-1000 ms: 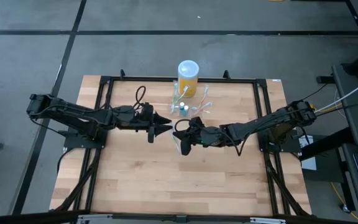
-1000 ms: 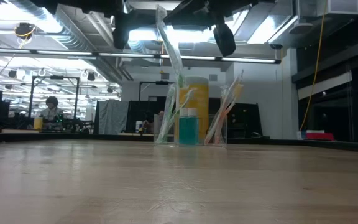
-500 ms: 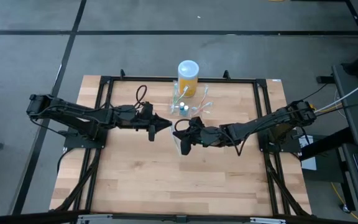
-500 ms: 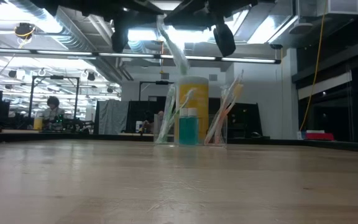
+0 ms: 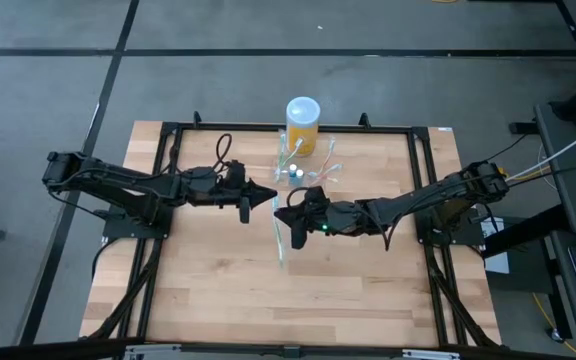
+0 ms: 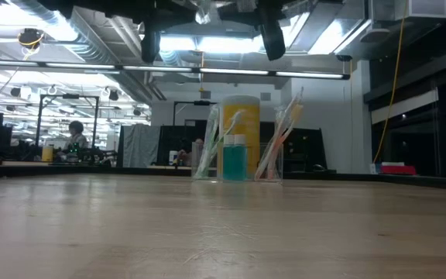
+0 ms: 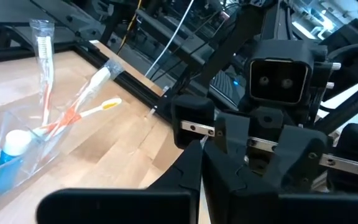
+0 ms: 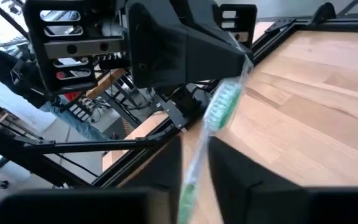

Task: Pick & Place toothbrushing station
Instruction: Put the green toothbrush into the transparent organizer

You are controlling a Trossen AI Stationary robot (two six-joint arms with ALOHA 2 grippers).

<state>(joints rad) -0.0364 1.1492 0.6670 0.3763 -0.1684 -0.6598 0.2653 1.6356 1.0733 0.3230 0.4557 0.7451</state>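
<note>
A green-bristled toothbrush in a clear wrapper [image 5: 279,240] hangs in the air over the table's middle, between my two grippers. My left gripper [image 5: 271,198] reaches in from the left and is shut at the wrapper's head end. My right gripper [image 5: 290,215] reaches in from the right, its fingers close on either side of the handle. The toothbrushing station [image 5: 303,168], a clear holder with toothbrushes and two small blue bottles, stands on the wood behind them, in front of a yellow white-lidded container [image 5: 303,120]. My left gripper pinches the very end of the clear wrapper [image 8: 245,61], just past the bristles, between its shut fingertips. It comes level from the table's left. The toothbrush is clear of the table, its handle end [image 5: 283,262] pointing toward the near edge. My right gripper has the toothbrush's handle [image 8: 192,163] between its two fingers, below the bristles [image 8: 219,106]. The fingers come level from the table's right and lie across the toothbrush. A narrow gap shows between them, and I cannot tell whether both pads touch the wrapper.
A black frame [image 5: 168,135] runs around the wooden top [image 5: 298,300], whose near half is bare. In the low view the station [image 6: 238,159] stands at the far middle, and the grippers show only at the top.
My left gripper has shut on the wrapper's head end. The toothbrush, which hung steeply down below my right gripper, has swung up and now lies about level, its handle end toward the near edge.
</note>
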